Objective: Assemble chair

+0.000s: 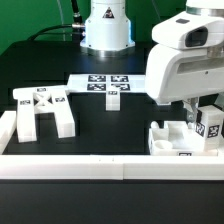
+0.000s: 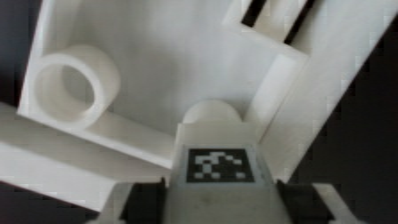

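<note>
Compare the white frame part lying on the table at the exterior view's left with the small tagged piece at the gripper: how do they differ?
The frame part lies on the table, far from the gripper; the small piece sits between the gripper's fingers, by the seat block. The frame part is wide and branched; the small piece is narrow and compact. Both are white with black-and-white square tags.

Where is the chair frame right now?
In the exterior view the chair frame lies on the black table at that view's left, just behind the long white rail and left of the marker board.
</note>
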